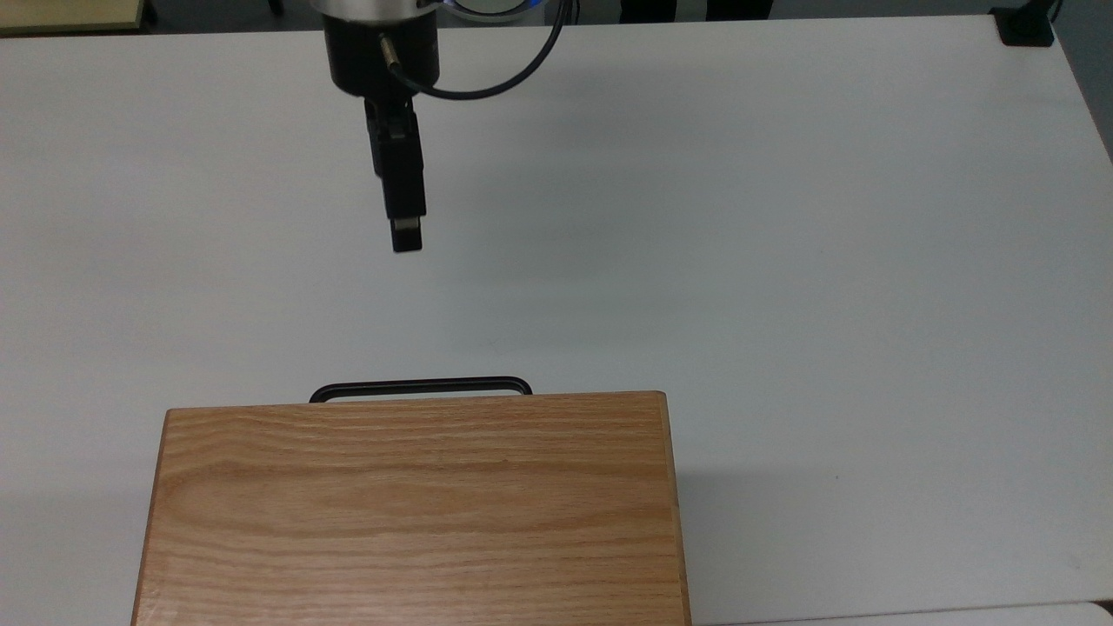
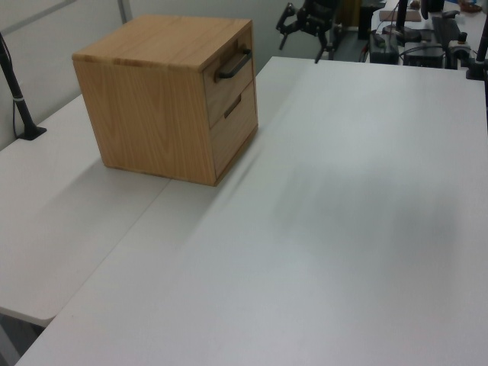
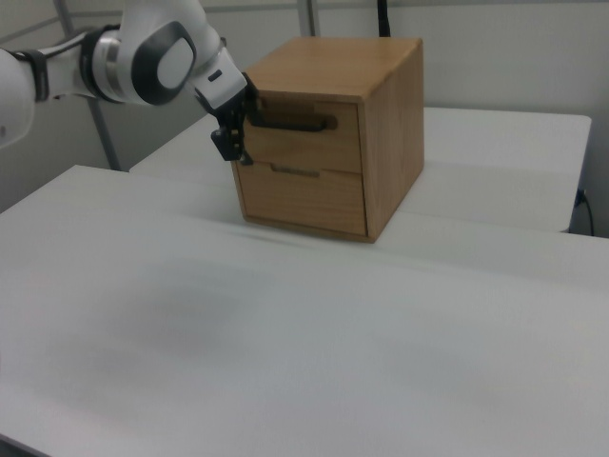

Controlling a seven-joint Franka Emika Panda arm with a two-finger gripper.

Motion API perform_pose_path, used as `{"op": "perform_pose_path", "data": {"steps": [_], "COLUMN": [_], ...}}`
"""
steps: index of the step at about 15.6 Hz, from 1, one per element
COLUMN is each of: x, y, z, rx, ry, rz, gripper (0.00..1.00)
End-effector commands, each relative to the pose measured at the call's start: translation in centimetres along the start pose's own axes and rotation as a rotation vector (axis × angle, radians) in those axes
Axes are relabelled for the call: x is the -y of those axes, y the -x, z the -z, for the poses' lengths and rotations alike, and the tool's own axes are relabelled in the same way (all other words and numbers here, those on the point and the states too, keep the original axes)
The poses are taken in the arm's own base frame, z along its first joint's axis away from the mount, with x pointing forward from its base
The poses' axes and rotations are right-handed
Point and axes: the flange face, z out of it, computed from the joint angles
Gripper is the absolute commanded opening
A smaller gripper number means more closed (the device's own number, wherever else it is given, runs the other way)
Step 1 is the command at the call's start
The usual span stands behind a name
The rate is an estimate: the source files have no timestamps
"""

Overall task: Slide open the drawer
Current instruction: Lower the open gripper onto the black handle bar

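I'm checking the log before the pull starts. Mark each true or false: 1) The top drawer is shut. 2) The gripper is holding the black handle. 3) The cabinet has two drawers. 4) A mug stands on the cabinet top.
1) True: the top drawer sits flush in the cabinet.
2) False: the gripper hangs over the white table, well apart from the black handle in the top view.
3) True: a lower drawer sits beneath the top one.
4) False: the cabinet top bears nothing.
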Motion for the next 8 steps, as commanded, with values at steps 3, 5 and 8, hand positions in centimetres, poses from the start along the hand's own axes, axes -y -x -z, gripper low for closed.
{"op": "perform_pose_path", "data": {"steps": [3, 5, 8], "x": [2.6, 3.2, 3.8], "y": [0.2, 0.5, 0.7], "z": [-2.4, -3.6, -5.1], "rx": [-0.028, -0.032, -0.036], "ry": [-0.215, -0.301, -0.406], "rz": [-0.144, -0.189, -0.237], "gripper": [0.95, 0.93, 0.88]}}
